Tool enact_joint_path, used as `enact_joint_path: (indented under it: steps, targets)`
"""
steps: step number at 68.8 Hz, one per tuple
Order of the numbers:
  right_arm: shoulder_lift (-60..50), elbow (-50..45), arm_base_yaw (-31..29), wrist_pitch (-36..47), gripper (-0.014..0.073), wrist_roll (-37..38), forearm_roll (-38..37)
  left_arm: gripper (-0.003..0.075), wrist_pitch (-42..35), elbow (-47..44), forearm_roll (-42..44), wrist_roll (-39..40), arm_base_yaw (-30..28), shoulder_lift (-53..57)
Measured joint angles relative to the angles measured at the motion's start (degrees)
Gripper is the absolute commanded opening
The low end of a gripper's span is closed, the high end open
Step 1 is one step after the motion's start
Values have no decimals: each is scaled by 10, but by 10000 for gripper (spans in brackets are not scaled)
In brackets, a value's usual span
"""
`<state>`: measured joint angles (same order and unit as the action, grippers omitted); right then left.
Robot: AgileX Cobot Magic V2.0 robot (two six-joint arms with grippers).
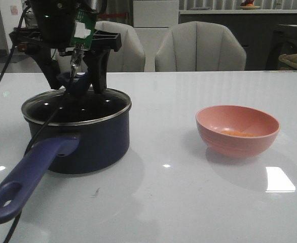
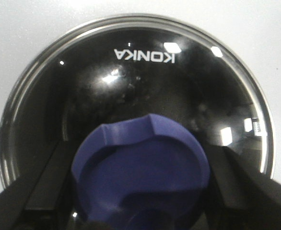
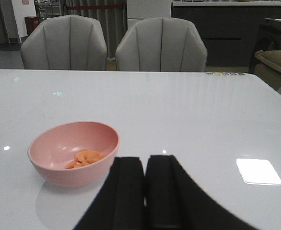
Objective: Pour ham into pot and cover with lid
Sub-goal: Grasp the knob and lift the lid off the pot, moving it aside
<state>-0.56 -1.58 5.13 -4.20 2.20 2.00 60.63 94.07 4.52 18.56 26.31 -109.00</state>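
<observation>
The dark navy pot (image 1: 90,144) stands at the left of the table, its long purple-blue handle (image 1: 29,174) pointing toward the near edge. The glass lid (image 2: 145,76) lies flat on the pot's rim. My left gripper (image 1: 77,83) comes down from above, its fingers pressed against both sides of the lid's blue knob (image 2: 140,167). The ham (image 3: 85,157) is a small orange patch inside the pink bowl (image 3: 73,153), also seen as the ham (image 1: 239,133) in the front view. My right gripper (image 3: 145,165) hangs shut and empty beside the bowl; it is outside the front view.
The pink bowl (image 1: 238,129) sits at the table's right middle, well apart from the pot. Two grey chairs (image 1: 199,48) stand behind the far table edge. A black cable (image 1: 47,124) runs down across the pot's front.
</observation>
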Motion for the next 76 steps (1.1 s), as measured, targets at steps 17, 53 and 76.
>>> enact_joint_path:
  steps: [17,53,76]
  targets:
    - [0,0,0,0,146,0,0,404,0,3,0,0,0,-2]
    - [0,0,0,0,146,0,0,405,66,73,21,-40,0,-1]
    - [0,0,0,0,146,0,0,404,90,73,22,-100,-48,34]
